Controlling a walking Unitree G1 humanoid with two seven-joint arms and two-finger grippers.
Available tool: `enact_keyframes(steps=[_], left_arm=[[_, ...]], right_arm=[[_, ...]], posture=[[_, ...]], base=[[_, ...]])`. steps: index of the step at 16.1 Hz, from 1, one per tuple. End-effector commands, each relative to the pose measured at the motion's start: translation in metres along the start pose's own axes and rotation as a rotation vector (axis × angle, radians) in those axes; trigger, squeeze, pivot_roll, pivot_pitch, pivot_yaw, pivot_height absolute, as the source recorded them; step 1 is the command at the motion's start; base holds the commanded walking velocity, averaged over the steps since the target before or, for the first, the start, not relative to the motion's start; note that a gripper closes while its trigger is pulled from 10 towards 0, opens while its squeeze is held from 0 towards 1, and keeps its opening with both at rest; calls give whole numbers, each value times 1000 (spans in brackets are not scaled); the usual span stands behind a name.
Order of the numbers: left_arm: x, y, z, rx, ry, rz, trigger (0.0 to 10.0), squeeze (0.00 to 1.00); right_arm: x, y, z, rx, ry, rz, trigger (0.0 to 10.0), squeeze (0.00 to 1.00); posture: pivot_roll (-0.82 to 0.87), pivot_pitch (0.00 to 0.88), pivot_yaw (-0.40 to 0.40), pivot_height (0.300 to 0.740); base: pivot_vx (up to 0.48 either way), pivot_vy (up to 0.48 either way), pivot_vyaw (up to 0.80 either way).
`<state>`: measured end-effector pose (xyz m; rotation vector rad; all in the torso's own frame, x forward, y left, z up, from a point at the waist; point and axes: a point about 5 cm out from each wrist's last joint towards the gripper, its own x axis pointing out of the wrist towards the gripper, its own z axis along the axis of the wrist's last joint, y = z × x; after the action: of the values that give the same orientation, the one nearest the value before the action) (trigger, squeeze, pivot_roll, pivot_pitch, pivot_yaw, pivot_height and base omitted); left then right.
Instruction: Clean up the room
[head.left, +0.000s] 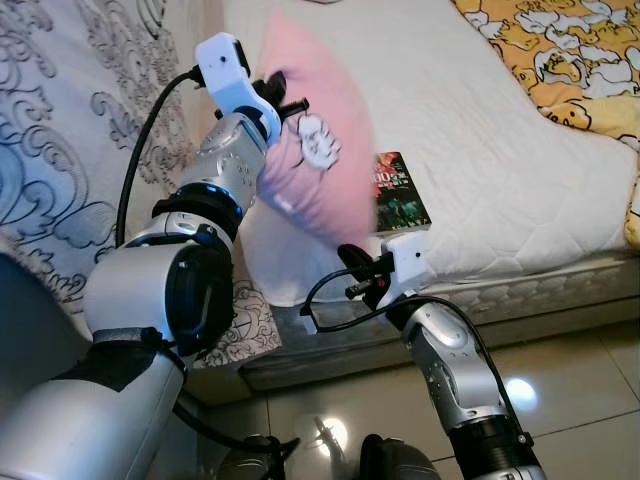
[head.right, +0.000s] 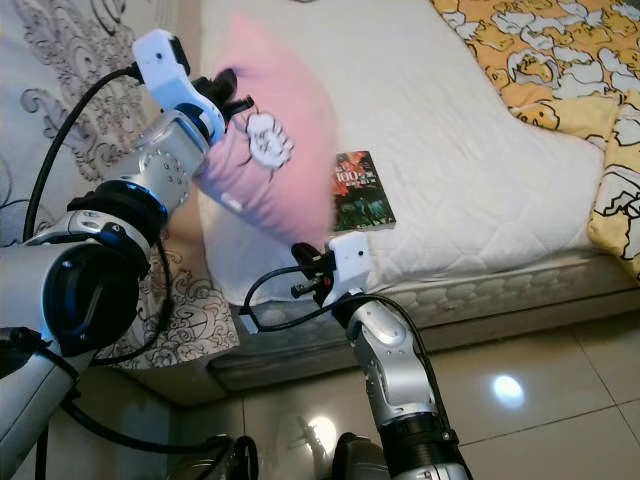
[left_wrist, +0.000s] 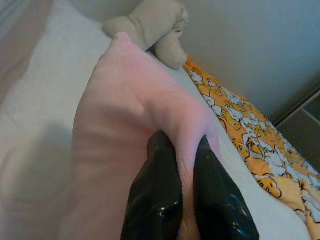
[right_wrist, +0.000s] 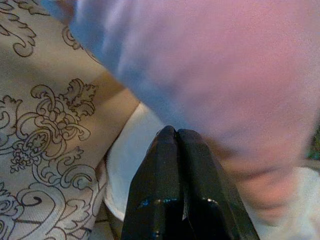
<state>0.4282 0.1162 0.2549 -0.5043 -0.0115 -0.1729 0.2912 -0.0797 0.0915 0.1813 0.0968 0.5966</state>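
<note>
Fingers (left_wrist: 160, 195) of the left gripper (head.left: 288, 108) pinch the soft pink pillow (head.left: 320, 150), lifted over the bed's (head.left: 480, 150) corner; right gripper (right_wrist: 177, 145) clenched, empty; placing remains.

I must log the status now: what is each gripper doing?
Left gripper: closed on the soft pink fabric pillow, held up over the bed.
Right gripper: jaws shut, holding nothing, below the pillow.

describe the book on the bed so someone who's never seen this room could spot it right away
Start at the white quilted mattress and go to its near edge, just above the right gripper. The book lies flat there, beside the pink pillow that the left gripper pinches. It is the one small dark thing on the white, with red lettering on its cover.
</note>
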Motion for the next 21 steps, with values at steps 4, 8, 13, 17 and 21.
enact_keyframes(steps=[4,8,13,17,21], left_arm=[[-13,49,-13,19,-35,272,10000,0],[-18,54,-32,-83,-38,364,10000,0],[-12,40,-1,-254,-178,353,10000,0],[-14,51,13,-247,-240,370,10000,0],[-17,57,27,-288,-317,387,10000,0]], right_arm=[[-11,3,-1,-12,42,9,10000,0],[-18,3,-1,-15,60,10,10000,0],[-21,-2,4,-26,69,-2,10000,0],[-23,2,12,-43,42,40,10000,0],[-28,-3,12,-59,58,49,10000,0]], posture=[[-187,229,8,740],[-213,240,-8,740],[-215,234,-11,740],[-213,231,-10,740],[-217,233,-9,740]], base=[[0,0,0],[0,0,0],[0,0,0],[0,0,0],[0,0,0]])
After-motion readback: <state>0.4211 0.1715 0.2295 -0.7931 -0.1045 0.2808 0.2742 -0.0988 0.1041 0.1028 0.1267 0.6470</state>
